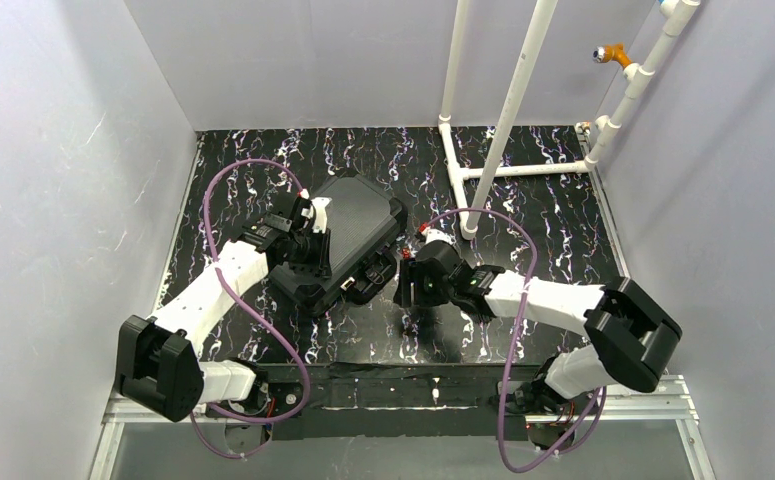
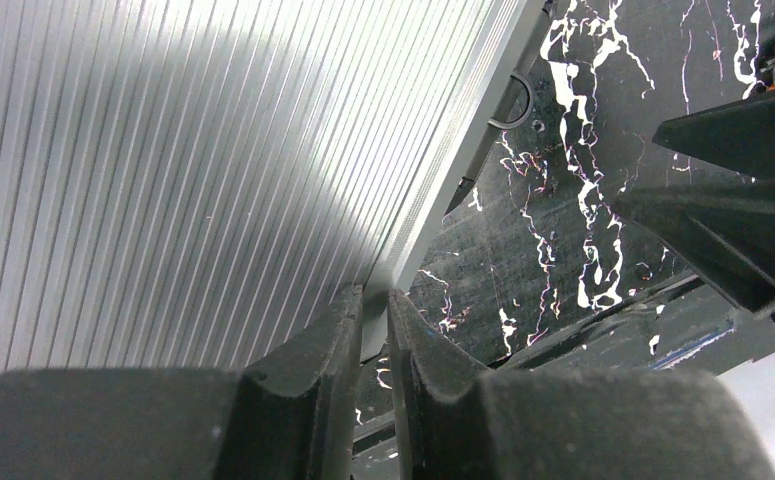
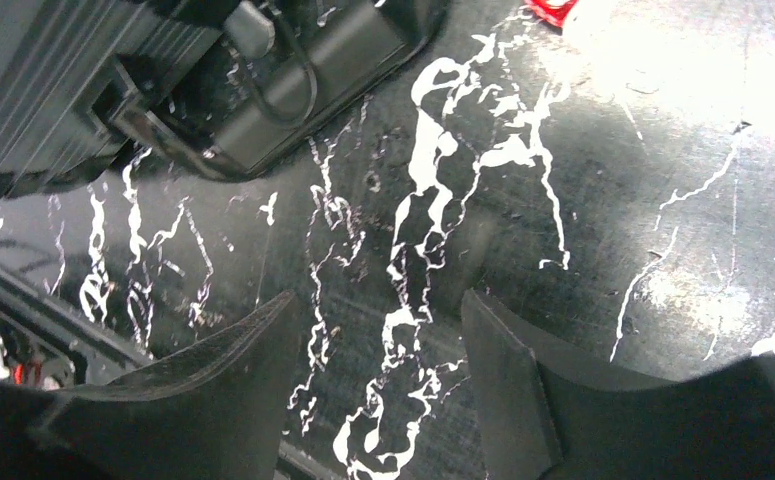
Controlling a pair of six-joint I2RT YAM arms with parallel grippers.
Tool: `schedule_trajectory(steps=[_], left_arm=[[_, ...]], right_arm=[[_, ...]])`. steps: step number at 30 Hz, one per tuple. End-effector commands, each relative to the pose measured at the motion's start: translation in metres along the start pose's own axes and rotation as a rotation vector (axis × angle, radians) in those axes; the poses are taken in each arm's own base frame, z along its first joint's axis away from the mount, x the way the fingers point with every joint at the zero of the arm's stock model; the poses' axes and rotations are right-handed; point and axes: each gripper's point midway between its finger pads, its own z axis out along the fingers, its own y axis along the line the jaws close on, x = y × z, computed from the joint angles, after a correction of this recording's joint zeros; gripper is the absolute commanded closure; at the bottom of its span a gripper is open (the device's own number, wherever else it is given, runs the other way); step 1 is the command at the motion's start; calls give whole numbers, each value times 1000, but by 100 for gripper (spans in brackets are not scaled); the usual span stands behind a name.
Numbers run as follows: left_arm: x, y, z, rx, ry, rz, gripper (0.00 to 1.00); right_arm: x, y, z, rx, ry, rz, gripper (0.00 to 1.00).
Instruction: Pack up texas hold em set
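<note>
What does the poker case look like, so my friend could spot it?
Find the black table with white streaks and look at its middle. The black case lies there closed. It is a wide, flat, ribbed box with a handle, unlike the thin white pipes behind it.

The case [image 1: 358, 225] lies closed on the table [image 1: 543, 210], a little left of the middle and turned at a slant, its handle side toward the near right. The left gripper [image 2: 375, 300] sits at the case's near right edge, with its fingers shut. The right gripper [image 3: 378, 320] hangs over bare table just to the right of the case's handle [image 3: 298, 75], not touching it. A pipe frame [image 1: 508, 110] stands at the back right, well apart from the case.
</note>
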Motion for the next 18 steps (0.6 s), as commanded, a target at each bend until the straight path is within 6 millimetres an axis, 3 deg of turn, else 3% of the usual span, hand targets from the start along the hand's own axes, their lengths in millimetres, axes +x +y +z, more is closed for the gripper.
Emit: schedule_trajectory(steps=[1,12,18], left_arm=[[64,16,9,-71,258,-39,85],[65,18,9,-84,259,-40,85],[65,18,10,-82,263,-40,85]], right_arm=[[-28,6,12,29,-98,56,36],[-36,18,46,12,-100,66,62],[-44,22,59,16,-115,70,68]])
